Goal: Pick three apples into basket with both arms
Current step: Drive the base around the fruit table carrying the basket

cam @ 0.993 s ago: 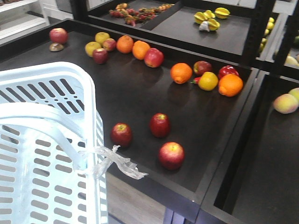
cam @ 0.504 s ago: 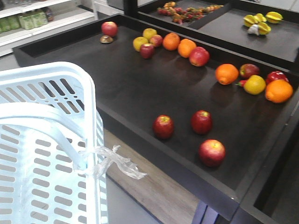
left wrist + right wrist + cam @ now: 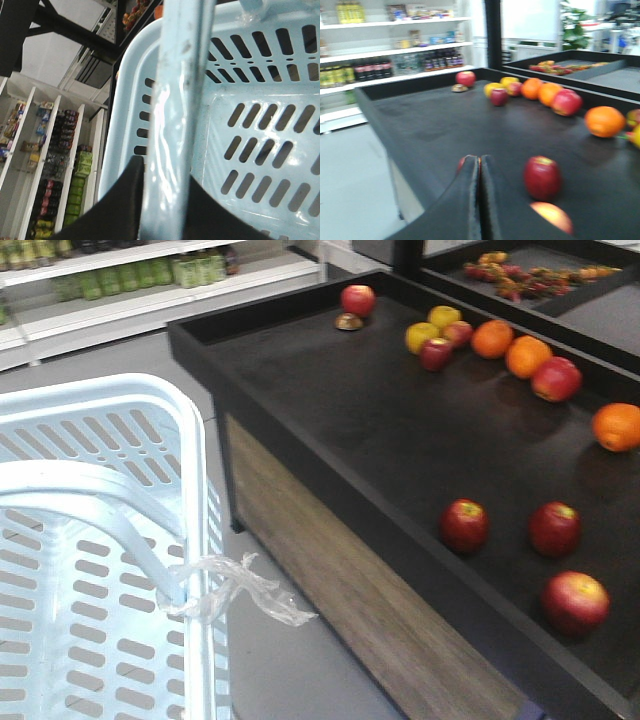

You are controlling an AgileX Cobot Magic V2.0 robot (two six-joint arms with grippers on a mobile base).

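Three dark red apples lie near the front edge of the black display table (image 3: 330, 490): one on the left (image 3: 465, 525), one to its right (image 3: 555, 528), one nearest the edge (image 3: 575, 600). The pale blue basket (image 3: 150, 400) fills the lower left of the front view, off the table, with a clear plastic scrap (image 3: 235, 590) on its rim. My left gripper (image 3: 167, 180) is shut on the basket's handle (image 3: 175, 100). My right gripper (image 3: 480, 161) is shut and empty, above the table's edge. One apple (image 3: 463, 162) peeks from behind its fingertips and another (image 3: 542, 177) sits to the right.
Oranges (image 3: 492, 338), a brighter red apple (image 3: 556, 378) and small yellow apples (image 3: 420, 336) lie along the back of the table. The table has a raised rim and a wooden side panel (image 3: 340, 590). Grey floor and store shelves with bottles (image 3: 150, 275) lie to the left.
The table and its fruit have slid right in the front view, baring floor and shelves on the left. The basket keeps its place in the frame.
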